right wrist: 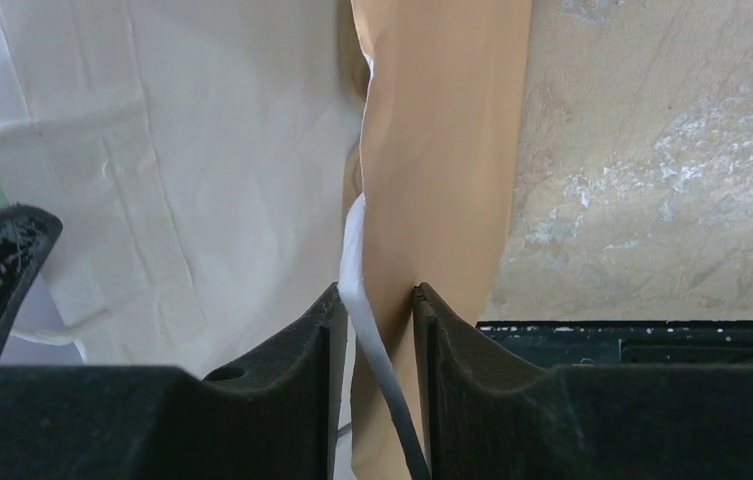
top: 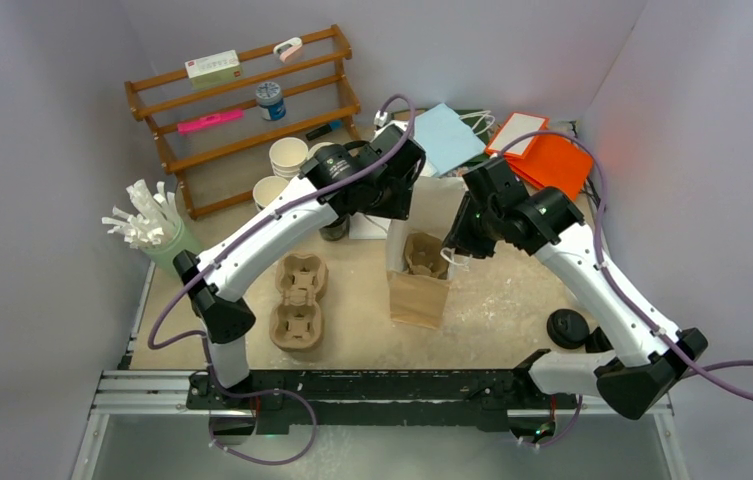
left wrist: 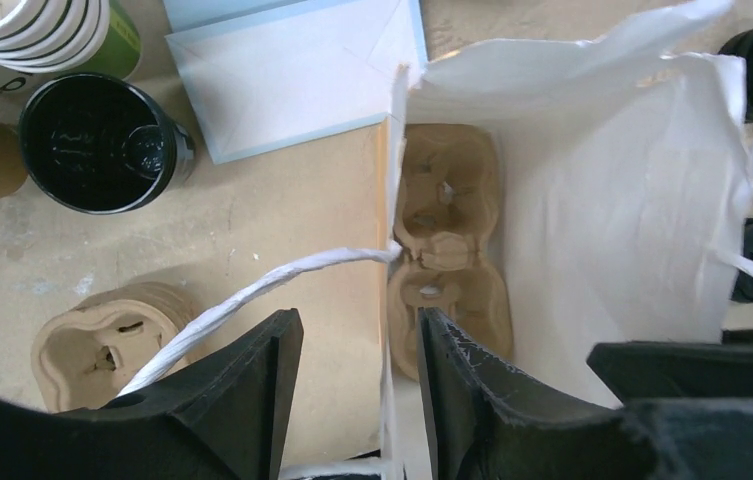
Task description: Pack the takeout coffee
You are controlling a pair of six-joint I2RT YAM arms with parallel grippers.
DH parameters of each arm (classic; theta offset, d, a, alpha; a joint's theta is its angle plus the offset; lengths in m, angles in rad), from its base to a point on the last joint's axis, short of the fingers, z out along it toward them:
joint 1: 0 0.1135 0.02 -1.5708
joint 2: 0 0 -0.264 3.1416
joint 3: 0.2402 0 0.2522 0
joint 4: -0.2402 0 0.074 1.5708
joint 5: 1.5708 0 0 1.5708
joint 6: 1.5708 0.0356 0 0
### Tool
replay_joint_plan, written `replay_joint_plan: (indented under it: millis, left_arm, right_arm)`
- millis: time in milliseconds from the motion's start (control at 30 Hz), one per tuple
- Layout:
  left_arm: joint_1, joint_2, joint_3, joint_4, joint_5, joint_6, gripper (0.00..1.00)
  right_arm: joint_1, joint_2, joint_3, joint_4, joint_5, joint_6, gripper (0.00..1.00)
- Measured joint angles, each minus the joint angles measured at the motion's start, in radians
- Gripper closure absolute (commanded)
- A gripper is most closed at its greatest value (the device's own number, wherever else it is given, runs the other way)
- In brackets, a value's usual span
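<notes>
Mostly white paper coffee cups (top: 267, 192) sit upper left, not packed yet. The brown paper bag (top: 418, 298), centre, holds a moulded pulp tray (left wrist: 442, 250). Right gripper (right wrist: 374, 295) straddles the bag's wall, probably to keep the mouth open. Left gripper (left wrist: 357, 320) straddles the opposite wall, fingers slack.

Soft, even light falls from above; shadows on the tabletop (top: 512, 300) are faint. In both wrist views the near black fingers (right wrist: 272, 400) blur (out of focus), and the white inside of the paper bag (left wrist: 602, 200) glares mildly.
</notes>
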Motion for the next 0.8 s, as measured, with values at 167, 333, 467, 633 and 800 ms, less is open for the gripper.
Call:
replay_joint_plan:
  millis: [167,333,467,633,800]
  left_arm:
    - [0.023,0.006,-0.038,0.013,0.012,0.018,0.63]
    - [0.023,0.007,-0.078,0.023,0.028,0.049,0.93]
    - [0.023,0.008,-0.075,0.026,0.027,0.077,1.00]
    - [0.023,0.009,-0.035,0.007,0.035,0.077,1.00]
    - [0.023,0.008,-0.012,-0.007,0.053,0.062,1.00]
  right_arm:
    - [0.000,-0.004,-0.005,-0.001,0.011,-0.007,0.56]
    - [0.000,-0.004,0.032,-0.059,0.059,-0.028,0.40]
    - [0.000,-0.004,0.128,-0.111,0.094,-0.052,0.27]
    - [0.000,0.012,0.298,-0.150,0.087,-0.113,0.30]
    - [0.000,0.143,0.621,-0.175,0.047,-0.162,0.63]
